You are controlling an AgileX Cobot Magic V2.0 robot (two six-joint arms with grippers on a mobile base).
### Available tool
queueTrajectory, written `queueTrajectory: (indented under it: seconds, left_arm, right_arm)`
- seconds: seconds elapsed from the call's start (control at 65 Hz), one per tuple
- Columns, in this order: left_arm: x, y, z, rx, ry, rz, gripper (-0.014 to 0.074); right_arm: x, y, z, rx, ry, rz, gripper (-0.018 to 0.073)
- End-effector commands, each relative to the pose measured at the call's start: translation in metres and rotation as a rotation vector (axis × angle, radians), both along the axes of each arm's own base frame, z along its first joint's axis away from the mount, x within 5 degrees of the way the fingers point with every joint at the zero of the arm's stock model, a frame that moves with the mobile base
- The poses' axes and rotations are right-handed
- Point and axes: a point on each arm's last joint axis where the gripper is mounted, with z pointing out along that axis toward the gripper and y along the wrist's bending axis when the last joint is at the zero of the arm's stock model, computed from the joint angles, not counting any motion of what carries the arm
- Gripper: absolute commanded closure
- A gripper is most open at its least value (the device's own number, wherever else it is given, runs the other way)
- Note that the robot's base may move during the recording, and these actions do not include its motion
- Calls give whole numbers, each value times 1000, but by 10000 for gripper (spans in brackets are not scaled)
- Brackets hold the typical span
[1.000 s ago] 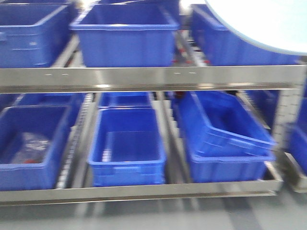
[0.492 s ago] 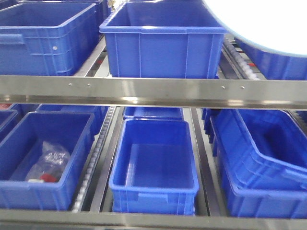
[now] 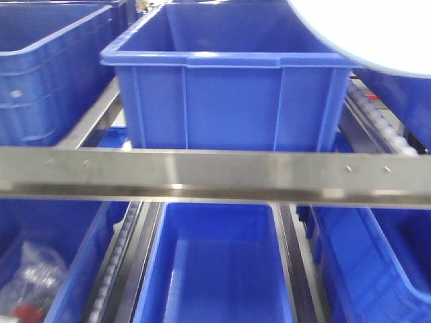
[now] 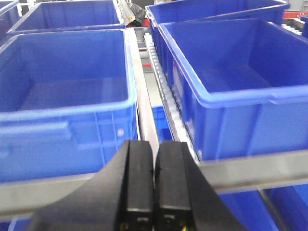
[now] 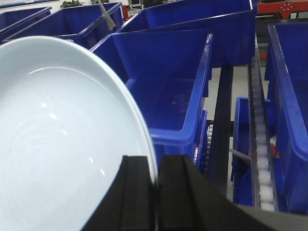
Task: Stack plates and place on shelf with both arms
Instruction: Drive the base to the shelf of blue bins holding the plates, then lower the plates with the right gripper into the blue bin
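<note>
Nearest, the right gripper (image 5: 156, 202) has its black fingers (image 5: 137, 192) pinched on the rim of a pale plate (image 5: 57, 144); whether it is one plate or a stack cannot be told. The plate is cut off by the frame edges. The left gripper (image 4: 155, 185) holds nothing, fingers pressed together. Beyond lies the shelf (image 3: 215, 176) with its steel rail, then blue crates (image 3: 229, 87). A blurred, probably plastic bag (image 3: 30, 282) lies in a lower crate.

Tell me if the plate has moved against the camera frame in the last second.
No. The plate holds the top-right corner of the front view, while the shelf rail slid downward and the crates grew.
</note>
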Motion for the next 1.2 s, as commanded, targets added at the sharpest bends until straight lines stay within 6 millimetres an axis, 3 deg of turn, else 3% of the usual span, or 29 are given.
queueTrajectory:
  seconds: [0.0,1.185]
  left_arm:
    - [0,1,17,-36,-107,7,514]
    - [0,1,17,-36,-107,7,514]
  right_arm:
    - [-1,-3,19,22,-128,-24,511]
    - [-1,-3,19,22,-128,-24,511]
